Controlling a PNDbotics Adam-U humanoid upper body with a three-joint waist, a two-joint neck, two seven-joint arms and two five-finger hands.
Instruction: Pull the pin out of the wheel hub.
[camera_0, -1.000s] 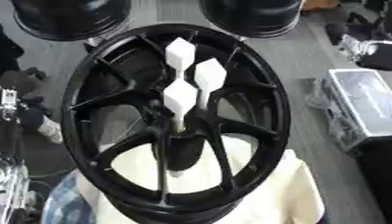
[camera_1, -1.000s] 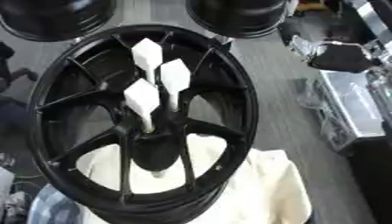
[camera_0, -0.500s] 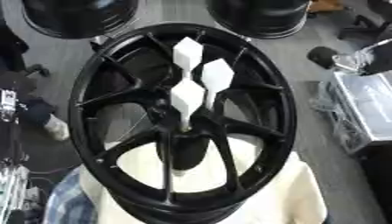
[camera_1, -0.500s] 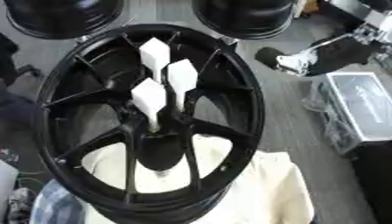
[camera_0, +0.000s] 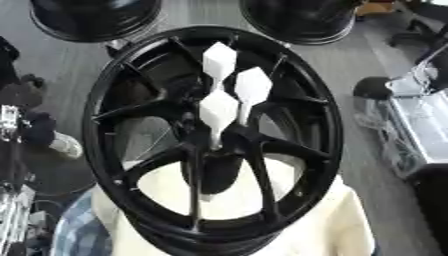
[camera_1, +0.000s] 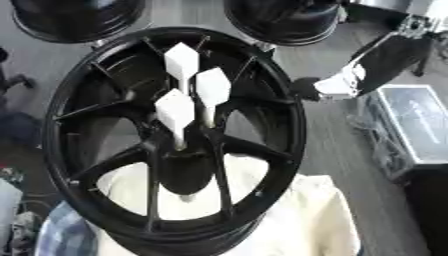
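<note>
In the left eye view I see the hub (camera_0: 214, 145) lying flat on a cream cloth (camera_0: 332, 225), filling the middle of the scene. Three white pins (camera_0: 219, 112) stand upright in its centre, close together, each with a diamond-shaped head. None looks pulled yet, so I judge the task not started. My right hand shows at the right here.

In the right eye view the same three pins sit in the hub. My right arm (camera_1: 381, 62) comes in from the far right, its hand (camera_1: 337, 85) pale with a black tip, well apart from the pins; I cannot tell how its fingers stand. The left hand is out of view. Everything is left: reach, grasp, pull.
</note>
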